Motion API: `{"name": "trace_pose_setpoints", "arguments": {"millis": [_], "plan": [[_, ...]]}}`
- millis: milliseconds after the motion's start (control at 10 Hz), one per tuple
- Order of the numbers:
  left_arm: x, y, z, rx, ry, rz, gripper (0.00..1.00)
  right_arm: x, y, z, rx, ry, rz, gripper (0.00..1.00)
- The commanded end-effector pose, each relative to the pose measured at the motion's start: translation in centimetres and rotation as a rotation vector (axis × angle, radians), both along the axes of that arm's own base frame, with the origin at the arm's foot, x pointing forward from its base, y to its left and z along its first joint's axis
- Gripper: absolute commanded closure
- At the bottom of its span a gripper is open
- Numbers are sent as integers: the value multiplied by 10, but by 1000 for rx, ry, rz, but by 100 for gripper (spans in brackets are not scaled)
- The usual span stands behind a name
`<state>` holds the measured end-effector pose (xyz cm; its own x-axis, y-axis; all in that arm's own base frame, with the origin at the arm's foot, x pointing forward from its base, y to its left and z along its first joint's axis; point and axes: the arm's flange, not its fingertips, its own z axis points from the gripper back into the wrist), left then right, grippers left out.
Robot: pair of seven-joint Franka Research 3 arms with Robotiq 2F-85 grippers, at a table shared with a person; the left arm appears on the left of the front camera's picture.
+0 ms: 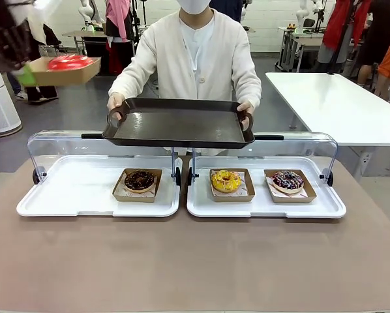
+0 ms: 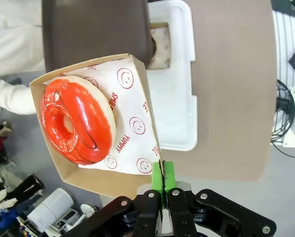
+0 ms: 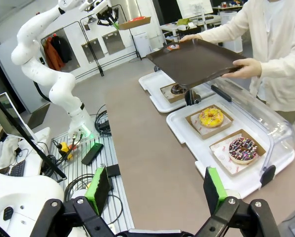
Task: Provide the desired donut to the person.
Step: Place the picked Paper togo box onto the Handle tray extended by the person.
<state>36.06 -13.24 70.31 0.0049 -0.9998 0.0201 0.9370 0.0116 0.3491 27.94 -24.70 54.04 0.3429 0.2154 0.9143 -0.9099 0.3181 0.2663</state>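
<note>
Pinching the paper box by one rim, up left of the dark tray the person holds, we risk the red donut sliding out. Left wrist: our left gripper is clamped on that rim, well away from the tray's edge. Right wrist: our right gripper gapes empty, far from the tray.

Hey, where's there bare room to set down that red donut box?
The dark tray the person holds is bare all over. The left white tray is free left of the chocolate donut. The table is bare in front of both white trays. Crowded: the right white tray, with the yellow donut and sprinkled donut side by side.
</note>
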Motion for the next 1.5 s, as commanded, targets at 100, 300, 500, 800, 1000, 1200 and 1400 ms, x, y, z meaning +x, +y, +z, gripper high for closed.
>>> {"name": "trace_pose_setpoints", "arguments": {"millis": [100,300,500,800,1000,1200,1400], "plan": [[47,-57,-2,37,-33,-14,99,0,-1,1,15,-24,5,0],[80,-96,-24,40,-25,-80,99,0,-1,1,15,-24,5,0],[103,-121,-53,56,-14,-101,99,0,-1,1,15,-24,5,0],[141,-131,-104,55,8,-98,99,0,-1,1,15,-24,5,0],[159,-130,-125,61,32,-98,99,0,-1,1,15,-24,5,0],[166,-130,-139,53,53,-99,99,0,-1,1,15,-24,5,0],[170,-131,-148,57,79,-109,99,0,-1,1,15,-24,5,0]]}}
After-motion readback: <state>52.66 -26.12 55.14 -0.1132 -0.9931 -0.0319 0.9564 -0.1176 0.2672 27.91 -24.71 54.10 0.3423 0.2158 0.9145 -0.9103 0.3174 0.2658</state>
